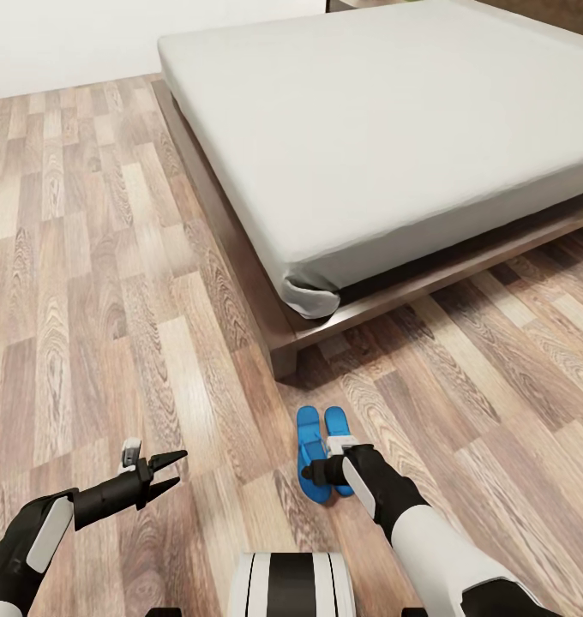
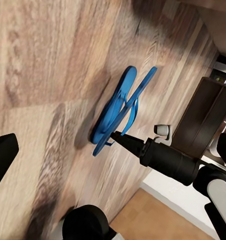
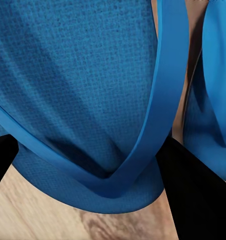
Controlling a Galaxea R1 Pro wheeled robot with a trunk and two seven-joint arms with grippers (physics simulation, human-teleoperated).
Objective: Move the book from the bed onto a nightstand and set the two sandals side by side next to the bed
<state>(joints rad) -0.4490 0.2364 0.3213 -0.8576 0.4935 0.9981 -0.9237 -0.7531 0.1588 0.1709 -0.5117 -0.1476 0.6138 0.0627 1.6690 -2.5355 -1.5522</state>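
Sandals (image 1: 321,452): one blue flip-flop lies flat on the wood floor (image 1: 94,300) and the other is tilted up at the right gripper, side by side with a narrow gap between them, a little off the near corner of the bed (image 1: 279,334). Toes point away from the bed frame. The mattress top (image 1: 386,128), as far as it shows, carries no book.

Right gripper (image 1: 313,471): down at floor level over the near end of the sandal on the robot's left. In the right wrist view the two dark fingers (image 3: 192,190) stand apart with the strap junction (image 3: 113,182) and sole edge of that sandal between them. The jaws read as closed on the sandal's two sides.

Left gripper (image 1: 159,476): held low over bare floor, well apart from the pair, fingers parted, nothing in them. From its camera the sandals (image 2: 117,112) are seen obliquely from above with the right arm's fingertip (image 2: 120,139) just at the near end of the pair.

Judgement: placement looks essentially made; the step in hand is most likely a release or final nudge. To do it well:
- open the jaws wide and lift straight up, so the thin strap does not snag and drag the sandal out of line;
- avoid sideways motion, since the light soles would slide easily on the smooth planks;
- check the pair remains parallel and close to the frame before turning away.
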